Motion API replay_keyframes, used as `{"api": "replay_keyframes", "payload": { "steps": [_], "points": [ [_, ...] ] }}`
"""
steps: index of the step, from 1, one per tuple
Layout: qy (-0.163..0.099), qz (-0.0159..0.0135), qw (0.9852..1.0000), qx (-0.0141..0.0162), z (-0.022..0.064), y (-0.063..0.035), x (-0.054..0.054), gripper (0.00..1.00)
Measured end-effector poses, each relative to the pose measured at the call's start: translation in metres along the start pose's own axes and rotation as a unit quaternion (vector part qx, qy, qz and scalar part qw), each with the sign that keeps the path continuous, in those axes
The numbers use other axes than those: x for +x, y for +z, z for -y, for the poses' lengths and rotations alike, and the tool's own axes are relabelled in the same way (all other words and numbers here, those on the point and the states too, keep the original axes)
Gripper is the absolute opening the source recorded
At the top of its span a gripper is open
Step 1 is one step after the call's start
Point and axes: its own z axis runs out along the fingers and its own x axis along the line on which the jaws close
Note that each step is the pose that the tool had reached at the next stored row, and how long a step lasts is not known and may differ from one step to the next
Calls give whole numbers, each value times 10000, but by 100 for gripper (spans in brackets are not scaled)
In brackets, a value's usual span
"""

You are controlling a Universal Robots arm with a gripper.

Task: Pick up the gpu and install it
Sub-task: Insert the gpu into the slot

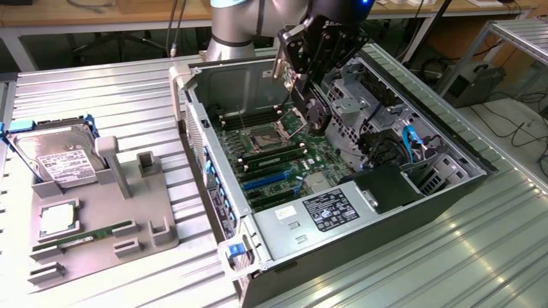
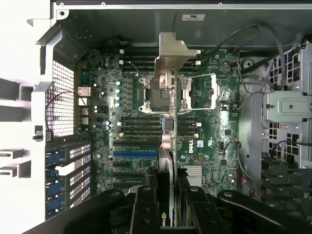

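Ribbed metal tabletop (image 1: 111,102) carries an open computer case (image 1: 445,151) with its motherboard (image 1: 283,160) exposed. The gripper (image 1: 308,80) (image 2: 167,197) is clenched on the gpu (image 1: 312,110) (image 2: 166,161), which is held on edge inside the case, above the CPU socket (image 1: 265,136). Its silvery bracket (image 2: 173,51) points away from the fingers. Contact with the board cannot be told. At the exterior view's left tabletop edge, a grey fixture tray (image 1: 154,228) holds a hard drive (image 1: 56,157) and a memory stick (image 1: 81,236).
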Motion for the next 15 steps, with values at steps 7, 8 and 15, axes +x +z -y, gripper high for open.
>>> {"api": "replay_keyframes", "payload": {
  "steps": [7, 8, 15],
  "points": [
    [-9, 2, 10000, 1, 0, 0, 1, 26],
    [-77, -1, 10000, 1, 0, 0, 1, 26],
    [-1129, -76, 9936, 7, 0, 3, 1, 26]
  ]
}}
